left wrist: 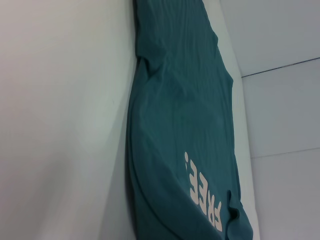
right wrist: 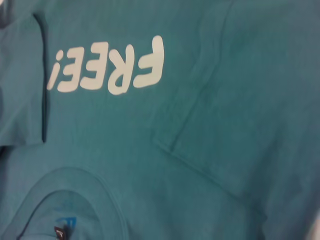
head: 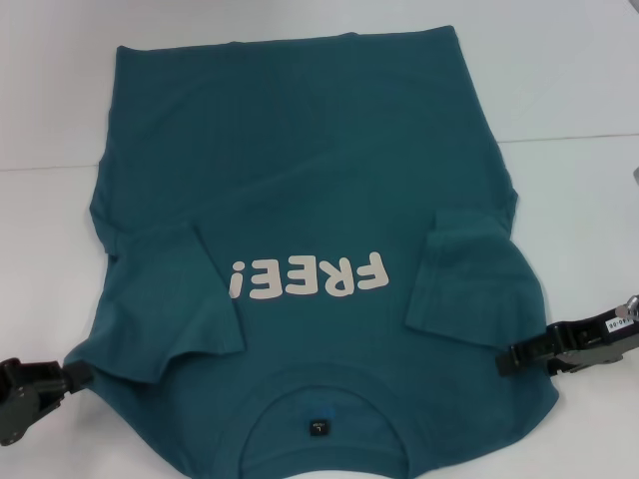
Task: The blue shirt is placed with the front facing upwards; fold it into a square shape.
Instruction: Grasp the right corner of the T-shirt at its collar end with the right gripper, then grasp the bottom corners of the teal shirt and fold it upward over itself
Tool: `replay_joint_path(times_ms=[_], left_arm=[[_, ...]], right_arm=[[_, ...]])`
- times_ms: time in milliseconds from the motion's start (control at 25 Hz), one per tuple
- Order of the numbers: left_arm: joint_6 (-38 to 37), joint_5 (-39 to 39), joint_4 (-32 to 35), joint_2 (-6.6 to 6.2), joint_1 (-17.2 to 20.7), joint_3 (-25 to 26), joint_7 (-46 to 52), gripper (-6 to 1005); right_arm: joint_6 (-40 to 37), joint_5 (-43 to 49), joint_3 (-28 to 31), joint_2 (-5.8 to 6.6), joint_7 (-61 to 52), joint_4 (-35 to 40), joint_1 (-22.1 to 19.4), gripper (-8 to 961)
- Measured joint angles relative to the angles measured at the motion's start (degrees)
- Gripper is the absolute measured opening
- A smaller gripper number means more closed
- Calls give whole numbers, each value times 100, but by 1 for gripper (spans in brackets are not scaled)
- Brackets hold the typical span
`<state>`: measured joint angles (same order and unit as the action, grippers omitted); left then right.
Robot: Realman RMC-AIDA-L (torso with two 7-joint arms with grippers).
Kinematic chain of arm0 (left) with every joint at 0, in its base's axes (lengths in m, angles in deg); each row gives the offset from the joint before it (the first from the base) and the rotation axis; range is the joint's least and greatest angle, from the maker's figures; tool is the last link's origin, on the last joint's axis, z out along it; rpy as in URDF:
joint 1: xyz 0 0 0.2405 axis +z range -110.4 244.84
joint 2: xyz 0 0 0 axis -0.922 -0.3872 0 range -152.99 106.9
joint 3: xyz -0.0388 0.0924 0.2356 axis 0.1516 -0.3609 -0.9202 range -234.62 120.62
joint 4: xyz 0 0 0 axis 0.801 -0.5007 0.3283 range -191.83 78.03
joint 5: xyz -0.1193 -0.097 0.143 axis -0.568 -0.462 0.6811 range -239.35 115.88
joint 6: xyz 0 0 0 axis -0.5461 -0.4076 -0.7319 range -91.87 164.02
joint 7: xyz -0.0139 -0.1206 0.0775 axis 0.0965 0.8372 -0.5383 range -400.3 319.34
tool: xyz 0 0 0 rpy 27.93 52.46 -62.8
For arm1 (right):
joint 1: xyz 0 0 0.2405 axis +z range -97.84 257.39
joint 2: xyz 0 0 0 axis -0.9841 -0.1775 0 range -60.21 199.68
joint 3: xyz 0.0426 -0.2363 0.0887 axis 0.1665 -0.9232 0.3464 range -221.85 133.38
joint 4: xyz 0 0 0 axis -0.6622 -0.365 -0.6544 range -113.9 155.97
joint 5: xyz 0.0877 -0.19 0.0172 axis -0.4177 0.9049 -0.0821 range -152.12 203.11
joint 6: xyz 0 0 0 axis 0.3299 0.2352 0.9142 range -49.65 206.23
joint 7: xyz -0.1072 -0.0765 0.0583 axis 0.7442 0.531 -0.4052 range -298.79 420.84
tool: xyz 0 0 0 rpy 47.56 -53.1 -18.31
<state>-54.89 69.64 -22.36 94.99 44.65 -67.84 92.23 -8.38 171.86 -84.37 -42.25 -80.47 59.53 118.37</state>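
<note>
The blue shirt [head: 300, 190] lies flat on the white table [head: 584, 239], front up, with its collar and black label [head: 317, 428] nearest me and the cream letters "FREE!" [head: 305, 279] upside down. Both short sleeves are folded inward onto the chest: the left sleeve [head: 175, 299] and the right sleeve [head: 464, 289]. My left gripper [head: 78, 377] sits low at the shirt's left shoulder edge. My right gripper [head: 504, 361] rests at the right shoulder edge, touching the cloth. The left wrist view shows the shirt [left wrist: 180, 125] lengthwise. The right wrist view looks onto the shirt [right wrist: 215, 75] at its letters and folded right sleeve.
A seam [head: 569, 138] runs across the table behind the shirt on the right side. White tabletop shows on both sides of the shirt and beyond its hem. A dark object [head: 635, 175] pokes in at the right edge.
</note>
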Motion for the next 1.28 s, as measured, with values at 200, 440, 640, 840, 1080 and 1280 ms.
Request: replay_joint_path(times_ms=[200, 440, 640, 840, 1080, 1280], left_arm=[[-24, -64, -14, 6, -1, -5, -15, 49], [-34, -68, -30, 8, 3, -6, -30, 48], [-49, -69, -35, 8, -10, -6, -32, 48], [-65, -69, -35, 9, -16, -41, -55, 49], [-370, 108, 119, -36, -5, -243, -193, 47], [-718, 684, 518, -52, -32, -533, -188, 44]], right_arm=[[3, 20, -59, -2, -5, 0, -1, 773], [3, 23, -147, -6, -27, 53, -1, 550], [-3, 23, -153, 1, -33, 61, -1, 347], [-36, 23, -153, 38, -41, 62, -2, 159], [-216, 39, -153, 132, -37, 91, -40, 37], [-543, 138, -148, 228, -20, 198, -80, 38]])
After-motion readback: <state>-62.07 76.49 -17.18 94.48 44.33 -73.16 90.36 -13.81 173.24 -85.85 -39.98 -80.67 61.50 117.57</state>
